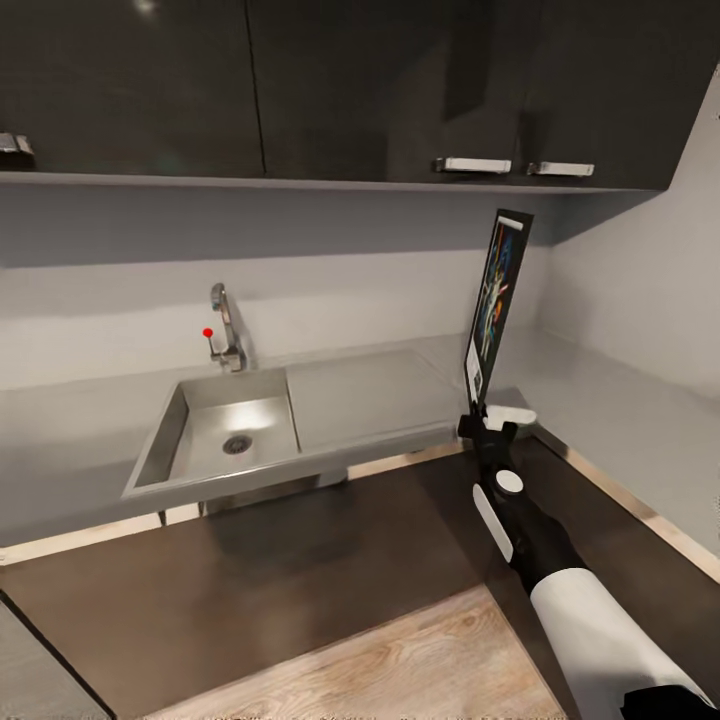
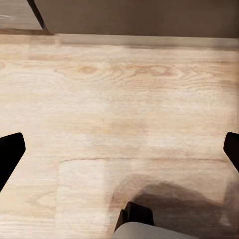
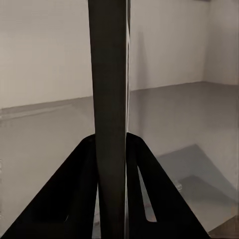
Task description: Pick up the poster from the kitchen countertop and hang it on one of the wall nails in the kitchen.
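Note:
My right gripper (image 1: 484, 421) is shut on the bottom edge of the poster (image 1: 497, 303), holding it upright and nearly edge-on above the front edge of the grey countertop (image 1: 380, 395). Its black frame, white border and dark blue artwork show in the head view. In the right wrist view the poster (image 3: 110, 99) rises as a dark strip from between the two black fingers (image 3: 69, 199), with the countertop (image 3: 179, 119) and wall behind. In the left wrist view my left gripper (image 2: 119, 149) hangs open over the wooden floor (image 2: 119, 99), fingertips (image 2: 10, 149) far apart.
A steel sink (image 1: 225, 430) with a tap (image 1: 225, 335) is set in the worktop at left. Dark upper cabinets (image 1: 350, 90) hang above. The counter runs on along the right wall (image 1: 640, 290). Dark cabinet fronts (image 1: 300, 560) stand below.

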Motion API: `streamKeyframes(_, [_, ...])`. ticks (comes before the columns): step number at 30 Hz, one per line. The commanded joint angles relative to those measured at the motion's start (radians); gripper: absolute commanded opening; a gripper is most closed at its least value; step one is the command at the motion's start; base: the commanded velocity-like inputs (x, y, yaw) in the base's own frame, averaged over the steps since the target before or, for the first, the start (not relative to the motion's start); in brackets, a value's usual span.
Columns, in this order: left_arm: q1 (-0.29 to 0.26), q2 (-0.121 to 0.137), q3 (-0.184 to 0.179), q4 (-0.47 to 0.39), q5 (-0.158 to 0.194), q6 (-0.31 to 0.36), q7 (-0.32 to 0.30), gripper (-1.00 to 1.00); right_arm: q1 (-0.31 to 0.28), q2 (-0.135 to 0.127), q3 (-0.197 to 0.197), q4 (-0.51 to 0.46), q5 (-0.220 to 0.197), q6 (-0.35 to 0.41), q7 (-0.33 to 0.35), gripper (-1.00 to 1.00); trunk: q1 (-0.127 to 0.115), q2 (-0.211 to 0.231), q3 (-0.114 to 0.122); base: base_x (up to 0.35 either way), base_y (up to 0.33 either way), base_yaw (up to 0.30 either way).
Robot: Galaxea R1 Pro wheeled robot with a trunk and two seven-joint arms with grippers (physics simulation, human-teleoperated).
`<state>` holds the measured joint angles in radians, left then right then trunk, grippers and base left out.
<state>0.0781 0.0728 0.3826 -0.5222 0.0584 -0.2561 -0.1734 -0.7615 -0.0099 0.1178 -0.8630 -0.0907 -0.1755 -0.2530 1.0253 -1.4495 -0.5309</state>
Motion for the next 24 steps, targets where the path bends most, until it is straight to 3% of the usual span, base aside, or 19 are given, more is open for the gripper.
streamKeyframes(1, [0.000,-0.001,0.003,0.001,0.006,0.000,-0.012,1.00,-0.001,-0.001,0.005,0.001,-0.008,-0.006,-0.003,-1.00,0.000,0.000,-0.001,-0.196,0.000,0.007])
streamKeyframes(10, [0.000,0.002,0.002,0.003,0.006,-0.001,-0.015,1.00,-0.001,-0.001,0.005,0.001,-0.003,-0.005,-0.003,-1.00,0.000,0.000,-0.001,-0.167,0.000,0.045])
streamKeyframes(24, [0.000,0.004,0.005,0.002,0.006,-0.005,-0.015,1.00,-0.001,0.004,0.005,0.001,-0.003,-0.005,-0.003,-1.00,0.000,0.000,-0.001,-0.222,0.070,0.258])
